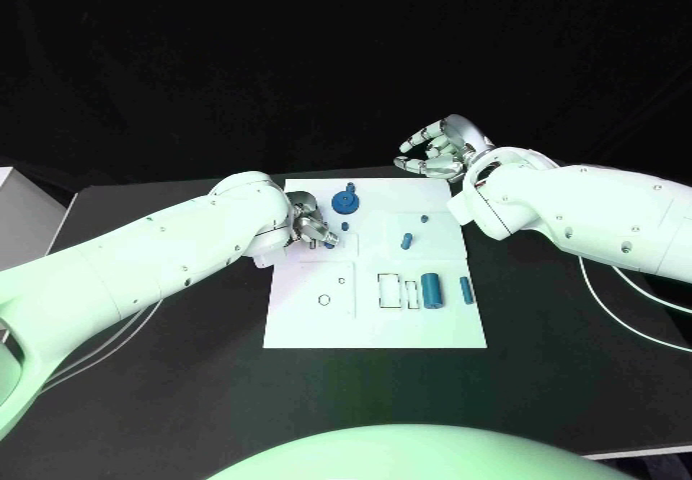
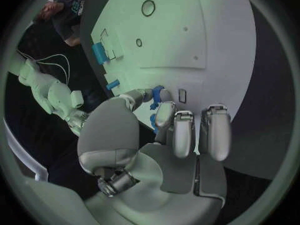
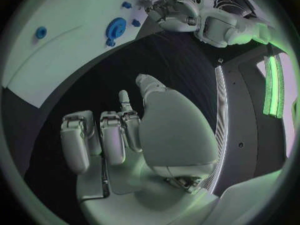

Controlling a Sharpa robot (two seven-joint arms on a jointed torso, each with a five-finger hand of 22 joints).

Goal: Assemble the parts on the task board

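Observation:
The white task board (image 1: 375,320) lies in the middle of the black table. My left hand (image 1: 306,228) hovers over the board's left edge and pinches a small blue part (image 2: 156,93) between thumb and a finger. A round blue disc (image 1: 345,202) stands near the board's far edge, and a small blue piece (image 1: 407,240) lies mid-board. Two blue cylinders (image 1: 434,290) (image 1: 466,290) lie side by side at the right. My right hand (image 1: 437,150) hangs above the board's far right corner, fingers loosely bent and apart, holding nothing (image 3: 119,135).
Outlined slots (image 1: 391,290) and a small ring (image 1: 325,299) mark the board's near half. Black table (image 1: 173,380) surrounds the board, and a white box (image 1: 22,205) stands at the far left edge. White cables (image 1: 620,300) trail under my right arm.

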